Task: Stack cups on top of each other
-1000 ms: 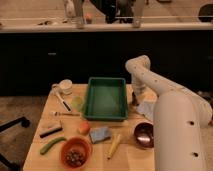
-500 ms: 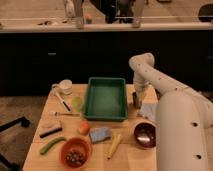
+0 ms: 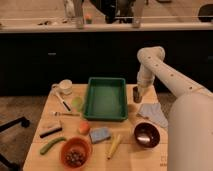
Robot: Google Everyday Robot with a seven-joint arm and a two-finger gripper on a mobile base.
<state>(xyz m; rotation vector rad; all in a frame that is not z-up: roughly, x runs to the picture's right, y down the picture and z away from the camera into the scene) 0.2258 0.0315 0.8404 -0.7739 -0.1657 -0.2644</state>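
My gripper [image 3: 136, 98] hangs from the white arm just right of the green tray [image 3: 105, 116], at the table's far right side. It is shut on a small dark grey cup [image 3: 137, 94], which is upright and low over the table top. The pale light-green cup [image 3: 76, 103] stands by itself on the table left of the tray, in front of the white mug [image 3: 65, 86]. The tray lies between the two cups.
A grey cloth [image 3: 152, 113] and a dark-brown bowl [image 3: 146, 134] lie right of the tray, near my arm. In front are a blue sponge [image 3: 100, 134], an orange bowl [image 3: 75, 152], an orange fruit [image 3: 83, 127] and a green vegetable [image 3: 51, 145]. A dark counter runs behind the table.
The arm's elbow has swung up and to the right. The gripper has stayed beside the tray's right edge, rising only slightly.
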